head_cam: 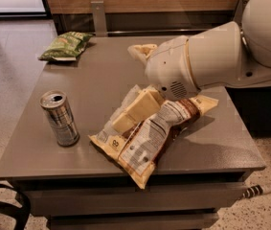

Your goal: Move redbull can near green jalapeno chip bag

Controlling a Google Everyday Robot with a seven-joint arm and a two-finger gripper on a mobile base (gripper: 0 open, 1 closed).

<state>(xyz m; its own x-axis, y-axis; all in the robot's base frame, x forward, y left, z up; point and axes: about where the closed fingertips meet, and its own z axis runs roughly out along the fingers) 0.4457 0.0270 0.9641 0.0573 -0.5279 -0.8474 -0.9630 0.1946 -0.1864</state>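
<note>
The redbull can stands upright near the front left of the grey table. The green jalapeno chip bag lies at the table's far left corner, well apart from the can. My gripper hangs over the middle of the table, to the right of the can and not touching it. It is open and empty, with one cream finger low over the big brown bag and the other finger further back.
A large brown and cream-yellow bag lies flat at the front middle of the table, partly under my arm. A wooden wall with metal brackets stands behind the table. A black object sits on the floor at the front left.
</note>
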